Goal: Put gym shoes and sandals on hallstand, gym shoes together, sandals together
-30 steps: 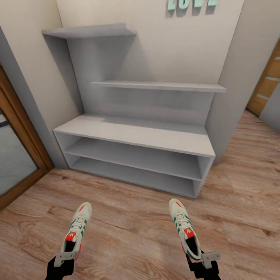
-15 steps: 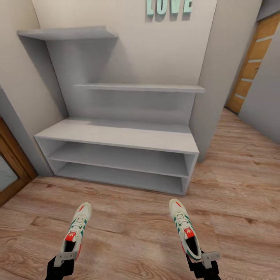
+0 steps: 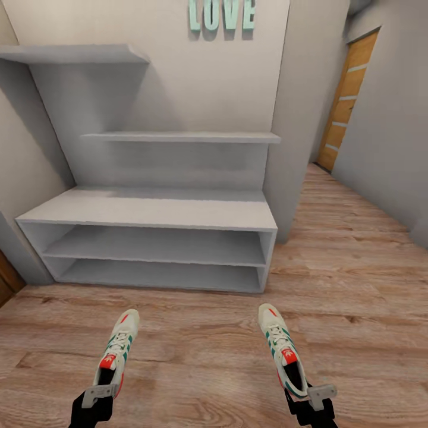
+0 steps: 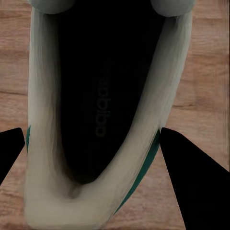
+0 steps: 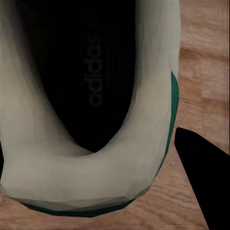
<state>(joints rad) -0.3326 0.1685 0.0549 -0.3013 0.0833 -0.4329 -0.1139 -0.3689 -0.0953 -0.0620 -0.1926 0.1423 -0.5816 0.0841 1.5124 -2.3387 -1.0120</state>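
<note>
Two white gym shoes with green stripes hang above the corridor floor (image 3: 202, 356), toes pointing toward the hallstand (image 3: 148, 209). My left gripper (image 3: 98, 397) is shut on the heel of the left gym shoe (image 3: 120, 345); the left wrist view looks into its dark inside (image 4: 100, 96), with the black fingers (image 4: 191, 182) on either side. My right gripper (image 3: 310, 397) is shut on the heel of the right gym shoe (image 3: 279, 345), whose rim (image 5: 86, 172) has a black finger (image 5: 203, 182) beside it. The hallstand's bench top and both open shelves are bare. The sandals are out of view.
Stepped white wall shelves (image 3: 178, 137) rise above the bench, under teal LOVE letters (image 3: 221, 13). A wall corner (image 3: 297, 131) juts out right of the hallstand. The corridor runs back right to a wooden door (image 3: 346, 101). A brown door frame (image 3: 6, 279) sits at far left.
The whole picture has shifted: the camera has turned right, so the hallstand sits further left and more corridor shows. Both grippers and their shoes keep the same place in the picture.
</note>
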